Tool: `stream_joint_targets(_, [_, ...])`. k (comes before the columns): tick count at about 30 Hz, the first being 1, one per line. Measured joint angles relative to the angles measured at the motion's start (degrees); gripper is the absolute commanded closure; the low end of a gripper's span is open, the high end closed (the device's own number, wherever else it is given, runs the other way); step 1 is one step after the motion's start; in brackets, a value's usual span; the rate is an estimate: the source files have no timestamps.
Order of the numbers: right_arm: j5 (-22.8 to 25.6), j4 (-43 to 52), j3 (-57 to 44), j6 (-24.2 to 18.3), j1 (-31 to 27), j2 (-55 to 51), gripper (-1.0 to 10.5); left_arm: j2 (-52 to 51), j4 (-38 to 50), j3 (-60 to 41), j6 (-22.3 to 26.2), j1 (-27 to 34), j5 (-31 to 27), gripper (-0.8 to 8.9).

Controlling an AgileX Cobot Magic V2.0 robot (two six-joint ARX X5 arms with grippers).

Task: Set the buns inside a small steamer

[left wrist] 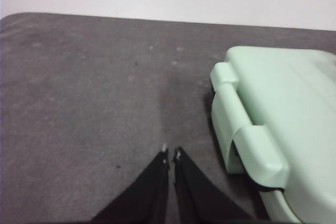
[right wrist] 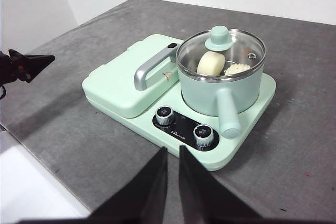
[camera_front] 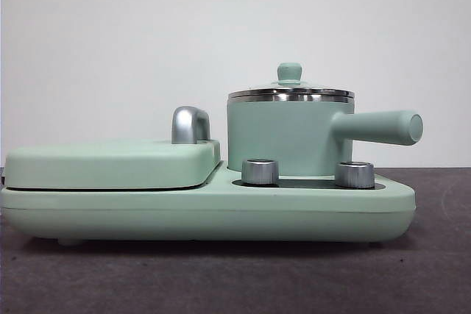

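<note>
The small steamer (camera_front: 283, 134) stands on the right of the mint-green cooker base, its glass lid (right wrist: 223, 51) with the green knob closed on it. In the right wrist view both buns lie inside it under the lid: the smooth cream block (right wrist: 210, 63) and the ridged white one (right wrist: 238, 68). My right gripper (right wrist: 172, 152) is shut and empty, held back from the cooker's front. My left gripper (left wrist: 171, 153) is shut and empty, low over the grey table beside the griddle cover (left wrist: 283, 108); it also shows in the right wrist view (right wrist: 44, 59).
The flat mint-green griddle cover (camera_front: 110, 163) with a chrome handle (camera_front: 190, 124) fills the cooker's left half. Two chrome knobs (camera_front: 260, 171) (camera_front: 355, 174) sit on the front. The steamer's long handle (camera_front: 383, 126) sticks out to the right. Grey table (camera_front: 235, 277) and white wall surround it.
</note>
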Motion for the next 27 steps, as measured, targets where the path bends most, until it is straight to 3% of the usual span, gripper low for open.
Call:
stream_joint_targets(10, [0.00, 0.00, 0.00, 0.00, 0.00, 0.00, 9.1, -0.72, 4.17, -3.30, 0.15, 0.24, 0.52, 7.93])
stream_joint_targets(18, [0.00, 0.00, 0.00, -0.02, 0.00, 0.00, 9.1, -0.70, 4.17, -3.30, 3.61, 0.24, 0.52, 7.93])
stream_joint_targets(27, [0.00, 0.00, 0.00, -0.02, 0.00, 0.00, 9.1, -0.70, 4.17, -3.30, 3.76, 0.24, 0.50, 7.93])
